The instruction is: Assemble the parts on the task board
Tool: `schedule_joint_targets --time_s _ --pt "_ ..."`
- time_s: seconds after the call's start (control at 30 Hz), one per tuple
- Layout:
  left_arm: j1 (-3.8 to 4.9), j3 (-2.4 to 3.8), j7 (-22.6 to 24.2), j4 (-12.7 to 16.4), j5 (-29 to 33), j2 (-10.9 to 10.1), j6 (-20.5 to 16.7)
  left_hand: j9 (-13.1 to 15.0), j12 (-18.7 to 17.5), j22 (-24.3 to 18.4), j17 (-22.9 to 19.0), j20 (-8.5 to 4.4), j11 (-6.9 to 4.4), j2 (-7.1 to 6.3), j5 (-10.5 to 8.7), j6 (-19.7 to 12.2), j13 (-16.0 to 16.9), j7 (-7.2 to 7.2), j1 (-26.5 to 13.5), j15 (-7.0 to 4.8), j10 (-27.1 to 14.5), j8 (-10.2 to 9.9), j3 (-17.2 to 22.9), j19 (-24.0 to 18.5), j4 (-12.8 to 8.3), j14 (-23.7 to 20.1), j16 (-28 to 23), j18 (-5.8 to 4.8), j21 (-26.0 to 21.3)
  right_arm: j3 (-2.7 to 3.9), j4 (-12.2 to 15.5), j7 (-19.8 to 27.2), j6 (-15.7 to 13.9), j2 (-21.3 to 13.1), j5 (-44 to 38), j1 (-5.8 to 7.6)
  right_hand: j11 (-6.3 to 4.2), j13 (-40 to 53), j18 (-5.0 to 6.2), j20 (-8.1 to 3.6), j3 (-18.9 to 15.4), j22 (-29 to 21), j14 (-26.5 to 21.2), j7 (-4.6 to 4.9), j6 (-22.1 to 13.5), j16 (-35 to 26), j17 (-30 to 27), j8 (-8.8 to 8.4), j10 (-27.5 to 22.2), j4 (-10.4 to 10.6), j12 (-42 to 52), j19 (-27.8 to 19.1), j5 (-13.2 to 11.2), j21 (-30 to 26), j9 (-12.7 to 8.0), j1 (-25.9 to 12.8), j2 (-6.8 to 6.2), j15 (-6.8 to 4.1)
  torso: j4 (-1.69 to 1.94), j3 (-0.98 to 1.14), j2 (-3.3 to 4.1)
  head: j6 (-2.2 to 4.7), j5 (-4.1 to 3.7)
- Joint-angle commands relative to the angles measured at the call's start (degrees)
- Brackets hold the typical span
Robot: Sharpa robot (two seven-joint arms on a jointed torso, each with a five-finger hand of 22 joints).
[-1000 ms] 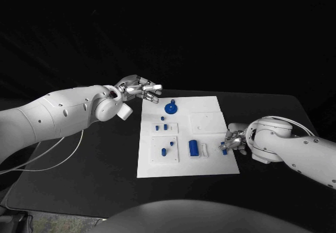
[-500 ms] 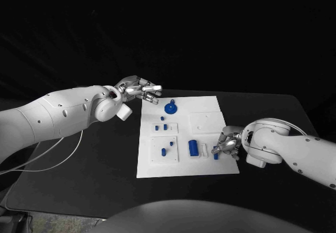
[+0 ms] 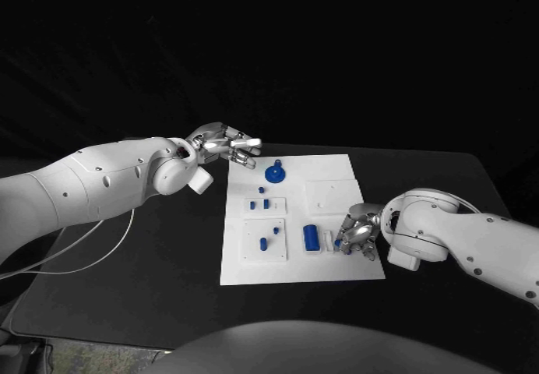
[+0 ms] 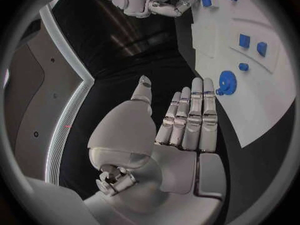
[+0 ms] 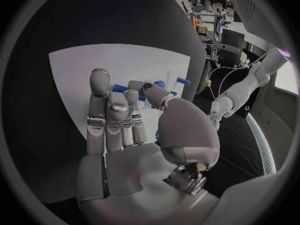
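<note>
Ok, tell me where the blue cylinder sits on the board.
In the head view, the blue cylinder lies on the task board near its front right, just left of the right hand.

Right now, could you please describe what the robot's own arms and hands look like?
Both arms are smooth, glossy white shells with rounded, bulbous segments and small dark dots on the casing. The left arm has a thin pale cable looping beneath it; the right arm has one arching over its wrist. The left hand and right hand are silver metal, with segmented fingers and rounded tips.
</note>
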Motion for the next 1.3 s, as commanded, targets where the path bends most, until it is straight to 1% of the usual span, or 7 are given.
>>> schedule_joint_targets --time_s 0.03,0.23,0.3,0.6,0.8,1.0,1.3 --pt "0.0 0.01 0.09 0.07 -0.05 0.09 1.13 0.05 0.18 -0.06 0.05 0.02 0.13 -0.37 0.09 0.01 0.07 0.02 0.11 -0.02 -0.4 -0.03 -0.02 -0.17 0.27 -0.24 -0.22 0.49 0.14 0.03 -0.37 -0.22 0.74 0.29 0.76 0.05 0.29 0.13 0.43 -0.39 -0.56 0.01 0.15 0.11 0.49 -0.01 0.16 -0.19 0.23 -0.11 0.19 2.13 -0.09 -0.49 0.15 0.08 -0.35 -0.17 -0.02 0.03 0.01 0.0 0.04" --pt "0.0 -0.01 0.02 0.06 -0.08 0.15 1.3 0.04 0.15 -0.05 0.05 0.02 0.15 -0.33 0.09 0.03 0.06 0.02 0.19 -0.02 -0.51 -0.07 -0.09 -0.16 0.22 -0.23 -0.21 0.5 0.14 0.07 -1.36 -0.37 0.78 0.78 -0.18 0.18 0.24 0.14 0.28 -0.35 -2.55 0.09 0.25 0.02 0.68 0.01 0.29 -0.19 0.35 0.03 0.18 2.28 -0.62 -0.71 0.36 0.39 -0.02 -0.15 -0.08 -0.04 -0.02 0.0 0.1" --pt "0.0 -0.02 -0.01 0.05 -0.1 0.16 1.33 0.04 0.15 -0.05 0.05 0.02 0.15 -0.33 0.09 0.03 0.06 0.02 0.19 -0.02 -0.51 -0.07 -0.09 -0.16 0.22 -0.23 -0.21 0.5 0.14 0.08 -1.53 -0.43 0.83 0.82 -1.09 0.22 0.2 0.16 0.17 -0.3 -4.7 -0.17 0.32 -0.05 0.78 0.0 0.29 -0.18 0.41 0.32 0.21 2.35 -2.73 -0.96 0.56 0.54 0.33 -0.14 -0.08 0.0 -0.01 0.0 0.14" --pt "0.01 -0.06 -0.1 0.02 -0.17 0.12 1.38 0.04 0.15 -0.05 0.05 0.02 0.15 -0.33 0.09 0.03 0.06 0.02 0.19 -0.02 -0.51 -0.07 -0.09 -0.16 0.22 -0.23 -0.21 0.5 0.14 0.08 -1.69 -0.2 -0.04 0.86 -4.19 0.29 -0.03 -0.14 -0.33 -0.23 -12.76 -1.96 0.49 -1.22 1.9 -0.39 -0.1 -0.19 0.83 2.93 0.07 2.6 -21.31 -1.97 1.27 1.92 2.27 -0.11 -0.07 0.05 0.01 0.0 0.27" --pt "0.01 -0.08 -0.24 0.0 -0.28 0.15 1.53 0.04 0.15 -0.05 0.05 0.02 0.15 -0.33 0.09 0.03 0.06 0.02 0.19 -0.02 -0.51 -0.07 -0.09 -0.16 0.22 -0.23 -0.21 0.5 0.14 0.08 -1.52 0.07 -0.26 1.14 -4.54 0.35 -0.2 -0.62 -0.62 -0.38 -15.23 -3.29 0.57 -1.79 2.58 -0.72 -0.4 -0.22 1.05 7.01 -0.29 2.64 -31.35 -2.02 0.12 2.0 1.75 -0.23 -0.11 0.03 0.0 0.0 0.28" --pt "0.01 -0.1 -0.44 -0.03 -0.46 0.22 1.86 0.04 0.17 -0.05 0.03 0.03 0.16 -0.25 -0.06 0.11 0.06 0.01 0.19 0.0 -0.56 -0.06 -0.2 -0.18 0.18 -0.28 -0.23 0.5 0.12 0.08 -1.46 0.2 -0.42 1.75 -4.56 0.41 -0.22 -0.83 -0.82 -0.54 -16.96 -4.76 0.61 -1.99 3.32 -0.81 -0.39 -0.19 1.28 11.61 -0.36 2.59 -32.51 -1.2 -1.55 3.25 0.03 -0.33 -0.06 0.02 -0.01 0.0 0.2" --pt "0.01 -0.15 -0.58 -0.08 -0.61 0.26 2.31 0.04 0.16 -0.06 0.02 0.02 0.17 -0.25 -0.1 0.1 0.06 0.01 0.17 0.0 -0.57 -0.06 -0.22 -0.19 0.2 -0.27 -0.22 0.5 0.12 0.08 -1.59 -0.01 -0.6 2.29 -4.97 0.44 -0.24 -0.71 -0.81 -0.55 -17.22 -5.36 0.6 -2.04 3.6 -0.94 -0.45 -0.18 1.26 12.22 -0.25 2.56 -32.51 -1.06 -1.76 2.97 -0.24 -0.34 -0.05 -0.02 -0.01 0.0 0.27"
